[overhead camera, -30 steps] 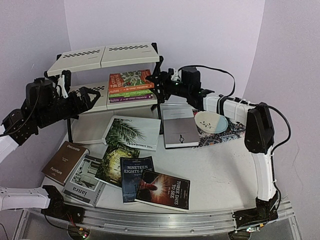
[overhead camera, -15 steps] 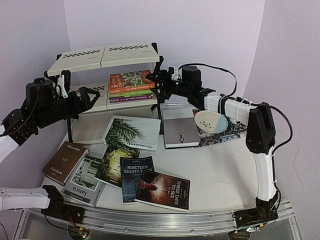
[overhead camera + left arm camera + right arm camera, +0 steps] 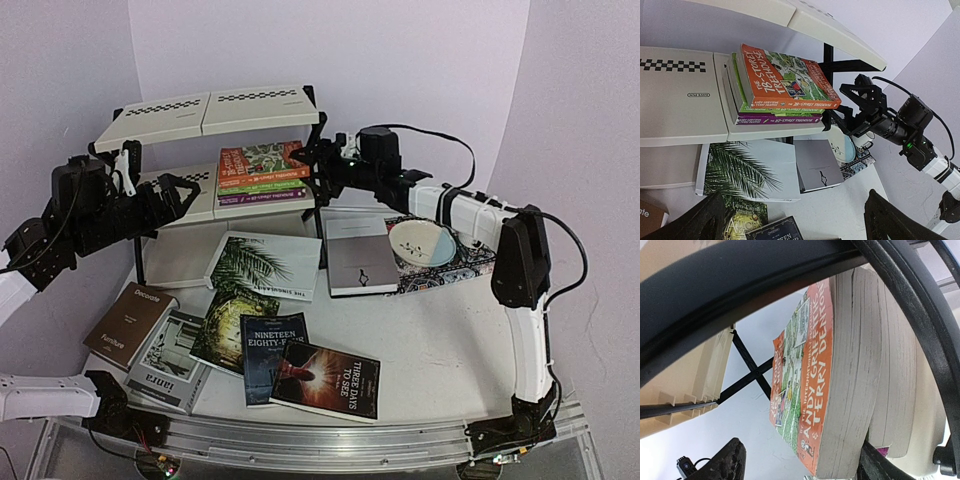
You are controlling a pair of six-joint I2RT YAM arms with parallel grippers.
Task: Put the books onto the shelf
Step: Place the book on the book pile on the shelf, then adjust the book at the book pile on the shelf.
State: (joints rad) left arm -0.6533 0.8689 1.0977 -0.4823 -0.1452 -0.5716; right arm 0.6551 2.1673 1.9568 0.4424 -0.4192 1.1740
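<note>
Lower middle of the top view, flat on the table: Three Days to See, its corner over Nineteen Eighty-Four, which in turn overlaps the green book.

Lower left: pale book and brown book, touching.

Mid-frame: palm-leaf book lies flat at the foot of the shelf. Right of it is the grey book, with one edge beside the placemat. A bowl sits on the placemat.

Farther back, on the shelf's middle tier, right half: a stack of three with the orange book on top, the lime book under it and the purple book lowest. The top tier is bare.

Left gripper: mid-left of frame, level with the middle tier and pointing toward the stack. Its fingers are spread wide and hold nothing.

Right gripper: just off the stack's right end by the black post. Its jaws are spread with nothing pinched. The right wrist view shows the orange book's page edge close ahead between the fingertips; I cannot tell whether they touch it.
</note>
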